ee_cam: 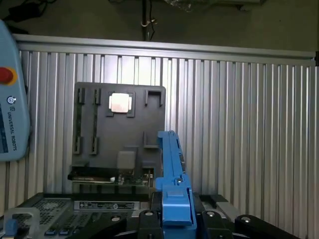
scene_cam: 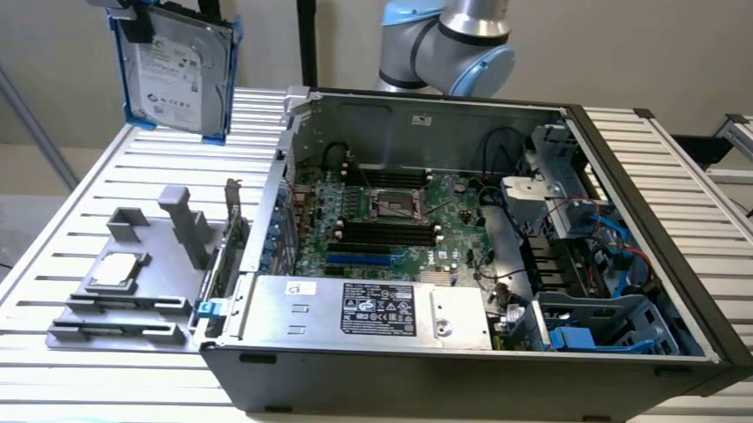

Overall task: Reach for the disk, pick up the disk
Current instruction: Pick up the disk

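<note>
The disk (scene_cam: 176,75), a silver-grey hard drive with a white label and blue rails, hangs upright in the air above the table's far corner at the exterior view's left. My gripper (scene_cam: 171,11) grips its upper edge from above and is shut on it. In the wrist view the disk (ee_cam: 172,169) appears edge-on as a blue rail rising from between the dark fingers of the gripper (ee_cam: 175,221). The drive is well clear of the table and of the open computer case (scene_cam: 588,115).
A grey fixture plate (scene_cam: 130,264) lies on the slatted aluminium table (scene_cam: 106,167), holding a small square silver chip (scene_cam: 115,269). The case holds a motherboard (scene_cam: 389,220) and a labelled grey power supply (scene_cam: 376,308). A teach pendant (ee_cam: 10,99) lies on the table.
</note>
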`<state>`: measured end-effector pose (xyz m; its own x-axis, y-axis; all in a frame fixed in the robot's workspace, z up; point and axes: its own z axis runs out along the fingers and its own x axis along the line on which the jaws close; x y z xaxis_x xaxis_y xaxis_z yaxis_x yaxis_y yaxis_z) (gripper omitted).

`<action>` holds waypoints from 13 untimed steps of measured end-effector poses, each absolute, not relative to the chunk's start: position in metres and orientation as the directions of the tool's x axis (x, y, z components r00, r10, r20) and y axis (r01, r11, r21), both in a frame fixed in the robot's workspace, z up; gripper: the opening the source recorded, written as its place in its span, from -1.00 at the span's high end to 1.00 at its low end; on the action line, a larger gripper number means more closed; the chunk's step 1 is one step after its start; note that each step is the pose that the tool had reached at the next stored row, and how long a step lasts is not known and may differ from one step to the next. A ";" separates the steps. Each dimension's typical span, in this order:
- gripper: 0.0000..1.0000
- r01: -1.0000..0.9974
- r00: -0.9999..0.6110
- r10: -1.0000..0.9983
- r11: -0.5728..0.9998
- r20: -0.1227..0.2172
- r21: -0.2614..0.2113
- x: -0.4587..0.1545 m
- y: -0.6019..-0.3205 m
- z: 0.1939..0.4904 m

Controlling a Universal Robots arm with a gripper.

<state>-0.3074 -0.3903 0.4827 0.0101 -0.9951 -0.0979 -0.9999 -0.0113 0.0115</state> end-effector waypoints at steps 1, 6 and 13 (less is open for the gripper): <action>0.35 -1.000 0.010 -0.995 -0.012 -0.100 0.011 -0.303 -0.391 0.486; 0.35 -1.000 0.011 -0.994 -0.012 -0.108 0.011 -0.282 -0.396 0.502; 0.35 -1.000 0.011 -0.993 -0.013 -0.114 0.011 -0.251 -0.404 0.522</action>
